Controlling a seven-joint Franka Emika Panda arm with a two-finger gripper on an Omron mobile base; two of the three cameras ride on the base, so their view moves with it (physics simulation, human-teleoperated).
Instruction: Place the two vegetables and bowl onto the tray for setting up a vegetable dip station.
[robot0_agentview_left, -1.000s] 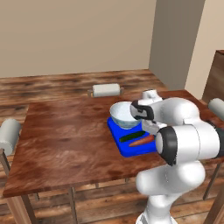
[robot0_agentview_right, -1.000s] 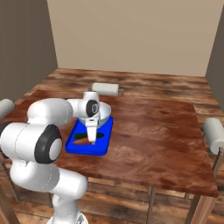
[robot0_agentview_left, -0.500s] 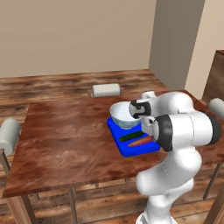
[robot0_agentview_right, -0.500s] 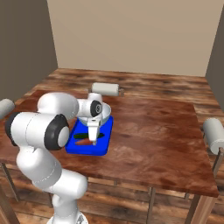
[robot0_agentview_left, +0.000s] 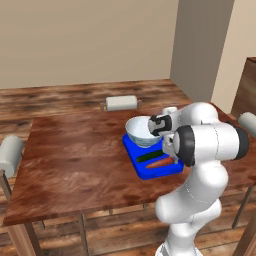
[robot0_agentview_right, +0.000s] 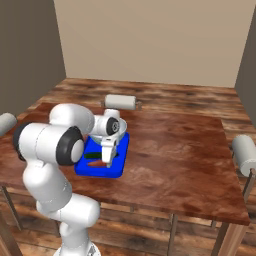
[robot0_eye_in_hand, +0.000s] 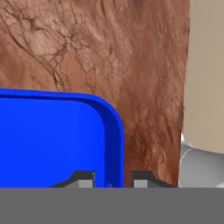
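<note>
Everything loaded on the tray, gripper low at its rim

The bowl (robot0_agentview_left: 141, 131) sits at the far end of the blue tray (robot0_agentview_left: 150, 170), cucumber (robot0_agentview_left: 149, 157) and carrot (robot0_agentview_left: 159, 163) in front. The gripper (robot0_eye_in_hand: 107, 178) has its fingers narrowly apart, straddling the tray's rim; whether they pinch it I cannot tell. Lifting away carelessly could drag the tray or tip the bowl.
</note>
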